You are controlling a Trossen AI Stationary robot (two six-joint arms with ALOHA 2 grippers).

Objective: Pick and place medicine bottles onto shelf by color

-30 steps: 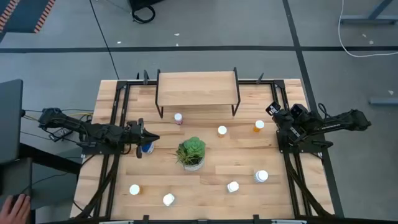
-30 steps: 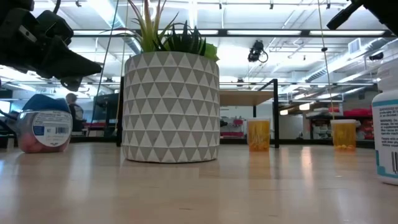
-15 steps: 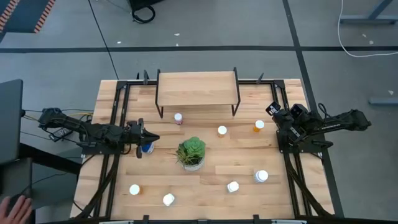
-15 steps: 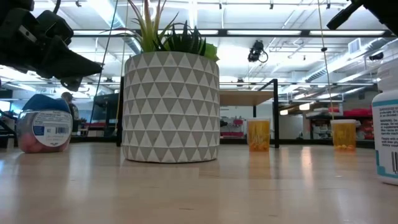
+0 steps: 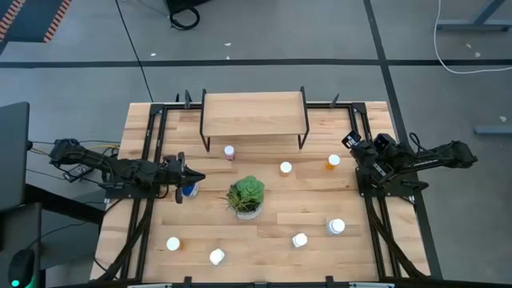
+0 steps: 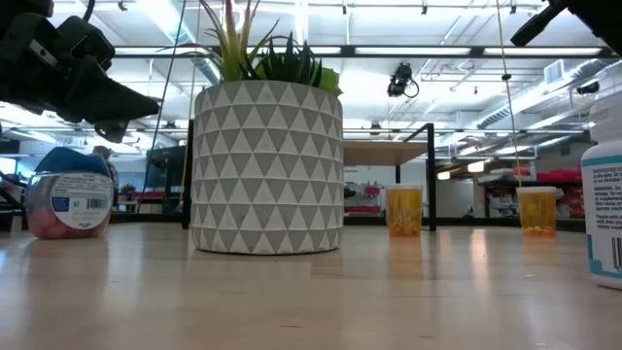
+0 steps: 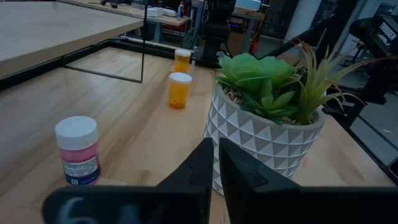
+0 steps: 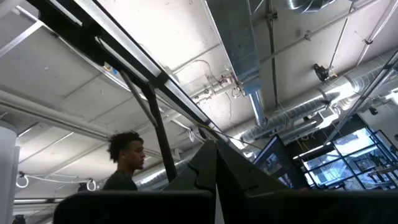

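Observation:
My left gripper (image 5: 194,177) is shut and hovers over the table's left part, just above and beside the blue-capped bottle (image 5: 189,190), which stands on its base; the low view shows a gap between the gripper (image 6: 131,103) and this bottle (image 6: 70,194). Past the shut fingers (image 7: 214,163) stand a pink white-capped bottle (image 7: 78,151) and two orange bottles (image 7: 180,90). The shelf (image 5: 254,114) stands on black legs at the far edge, its top bare. My right gripper (image 8: 216,163) is shut, tipped up toward the ceiling, and waits at the table's right edge (image 5: 362,162).
A green plant in a triangle-patterned pot (image 5: 246,197) stands mid-table, right of the left gripper. White-capped bottles stand scattered along the near side (image 5: 173,244) (image 5: 217,256) (image 5: 299,239) (image 5: 336,227). Others stand before the shelf (image 5: 230,151) (image 5: 286,168) (image 5: 333,162). Black frame rails run along both sides.

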